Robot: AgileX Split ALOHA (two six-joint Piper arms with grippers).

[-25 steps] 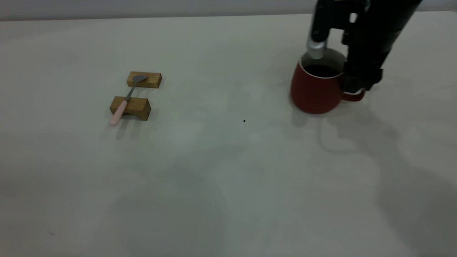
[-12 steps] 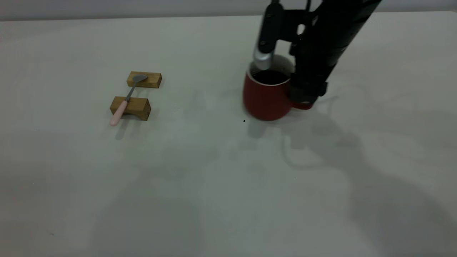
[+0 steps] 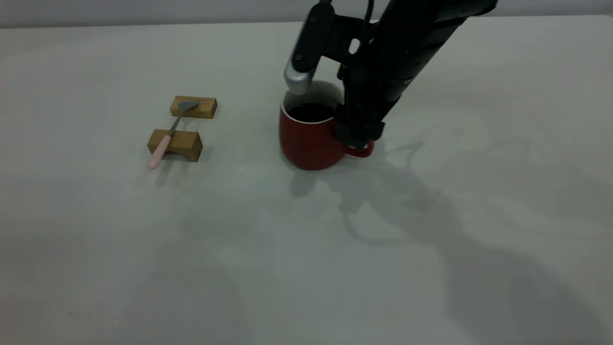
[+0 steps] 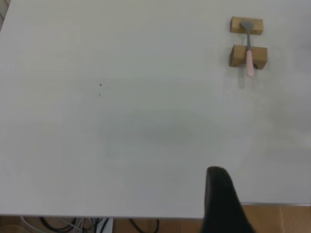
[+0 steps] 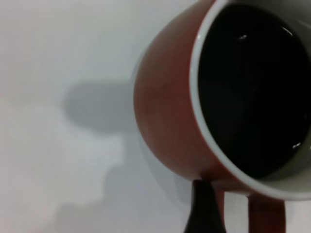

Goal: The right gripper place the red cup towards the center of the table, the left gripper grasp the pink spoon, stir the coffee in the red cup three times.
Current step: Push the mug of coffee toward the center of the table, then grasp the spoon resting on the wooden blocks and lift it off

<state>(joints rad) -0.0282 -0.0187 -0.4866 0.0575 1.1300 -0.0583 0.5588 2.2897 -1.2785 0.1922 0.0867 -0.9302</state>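
Dark red and matte, the red cup (image 3: 309,140) is sitting near the middle of the table (image 3: 306,268), its base apparently resting on the surface, although contact cannot be confirmed from the exterior view. The right gripper (image 3: 357,139) is reaching down beside the cup and is pinching the loop handle, with one black finger (image 5: 204,208) lying against the cup wall just beside the handle in the right wrist view. The coffee (image 5: 252,87) is lying flat and glossy inside the white interior, well below the rim. The pink spoon (image 3: 166,136) is resting untouched across two wooden blocks (image 3: 175,143), well apart from the cup on the left side of the table, bowl on the farther block and handle overhanging the nearer one. The left gripper (image 4: 221,204) is waiting over the table edge, far from the spoon; it is spread open. By judgement, cup placement is nearly complete, pending release, while grasping the spoon and all three stirs are remaining.
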